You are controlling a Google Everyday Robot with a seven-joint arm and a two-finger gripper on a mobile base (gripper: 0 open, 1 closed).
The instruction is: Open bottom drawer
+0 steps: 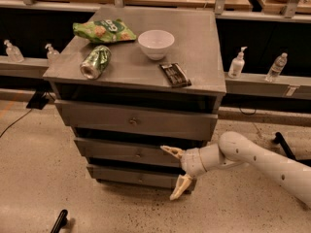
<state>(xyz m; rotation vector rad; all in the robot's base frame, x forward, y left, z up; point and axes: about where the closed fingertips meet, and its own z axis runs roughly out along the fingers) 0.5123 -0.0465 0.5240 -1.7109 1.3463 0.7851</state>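
Observation:
The grey cabinet has three drawers. The bottom drawer [131,176] is the lowest, narrowest front, with a small round knob [140,179]. It looks shut. My gripper [173,173] is open, one finger [171,151] over the middle drawer's right part, the other finger [178,188] in front of the bottom drawer's right end. It sits right of the knob and holds nothing. The white arm [257,162] comes in from the right.
On the cabinet top [204,47] lie a green chip bag [103,30], a green can [95,61] on its side, a white bowl [156,43] and a dark bar [175,74]. Bottles [237,62] stand on the ledge behind. A dark object [59,221] lies on the floor.

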